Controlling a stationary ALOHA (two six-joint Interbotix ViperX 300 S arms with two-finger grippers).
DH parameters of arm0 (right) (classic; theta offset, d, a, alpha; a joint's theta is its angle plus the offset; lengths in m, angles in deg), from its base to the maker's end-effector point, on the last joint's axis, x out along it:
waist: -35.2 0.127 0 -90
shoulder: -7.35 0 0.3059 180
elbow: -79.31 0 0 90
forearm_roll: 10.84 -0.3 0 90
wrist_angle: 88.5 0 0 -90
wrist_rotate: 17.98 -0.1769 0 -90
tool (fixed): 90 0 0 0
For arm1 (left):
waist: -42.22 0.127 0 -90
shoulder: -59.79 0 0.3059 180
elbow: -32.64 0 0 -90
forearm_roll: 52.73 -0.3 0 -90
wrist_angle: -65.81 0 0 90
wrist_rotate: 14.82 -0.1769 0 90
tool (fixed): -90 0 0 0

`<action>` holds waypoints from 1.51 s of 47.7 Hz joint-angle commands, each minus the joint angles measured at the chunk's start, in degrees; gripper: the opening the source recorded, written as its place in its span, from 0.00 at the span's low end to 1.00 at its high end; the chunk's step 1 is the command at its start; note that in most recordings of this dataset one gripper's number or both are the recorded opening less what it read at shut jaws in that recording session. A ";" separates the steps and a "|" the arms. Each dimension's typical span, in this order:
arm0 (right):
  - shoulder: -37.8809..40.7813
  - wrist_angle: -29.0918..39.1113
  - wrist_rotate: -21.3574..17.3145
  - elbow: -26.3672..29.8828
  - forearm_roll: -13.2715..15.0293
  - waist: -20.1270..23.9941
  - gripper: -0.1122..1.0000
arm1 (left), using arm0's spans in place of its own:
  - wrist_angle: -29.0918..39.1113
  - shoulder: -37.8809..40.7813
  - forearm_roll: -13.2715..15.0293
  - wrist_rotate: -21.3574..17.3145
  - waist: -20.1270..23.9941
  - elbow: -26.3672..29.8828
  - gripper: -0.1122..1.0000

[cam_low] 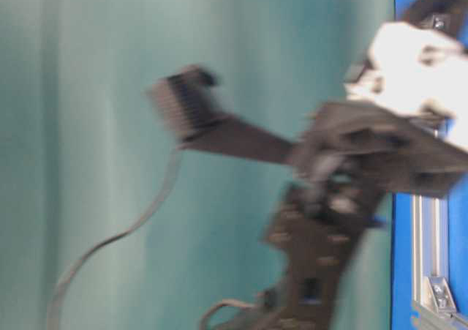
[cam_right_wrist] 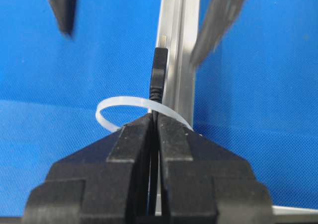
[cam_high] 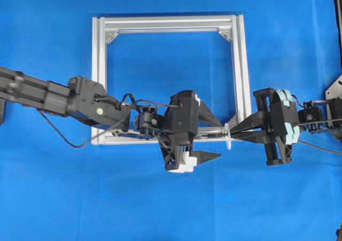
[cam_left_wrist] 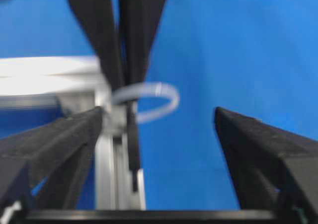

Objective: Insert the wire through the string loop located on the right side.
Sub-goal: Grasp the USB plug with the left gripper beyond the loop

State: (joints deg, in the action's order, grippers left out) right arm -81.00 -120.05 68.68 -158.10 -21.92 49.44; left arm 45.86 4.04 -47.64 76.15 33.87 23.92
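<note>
Blue table point(cam_high: 160, 209); silver aluminium frame point(cam_high: 100, 64) lying flat on it

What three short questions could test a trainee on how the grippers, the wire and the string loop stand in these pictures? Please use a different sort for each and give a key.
1. True or false: the right gripper is shut on the wire.
2. Choose one. The jaws of the left gripper are: A) open, holding nothing; B) shut on the wire; C) shut on the frame.
3. Short answer: in the right wrist view, which thing rings the wire just ahead of the right gripper's fingertips?

Key: 1 true; 2 A; 3 the string loop.
</note>
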 commanded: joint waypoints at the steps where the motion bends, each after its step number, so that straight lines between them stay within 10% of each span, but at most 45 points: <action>1: -0.35 -0.26 0.09 1.05 0.00 -0.09 0.07 | -1.67 0.44 -0.09 0.00 -0.09 0.88 0.88; 62: -0.35 0.00 0.09 1.05 0.00 -0.09 0.07 | -2.02 1.14 -0.09 -0.09 0.00 0.35 0.86; 72: -0.35 0.00 0.09 1.05 0.00 -0.09 0.07 | -1.49 1.14 -0.09 0.00 0.62 0.53 0.46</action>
State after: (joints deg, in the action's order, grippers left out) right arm -81.00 -119.79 68.68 -158.02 -21.83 49.44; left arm 44.81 6.59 -47.64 76.15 34.04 23.83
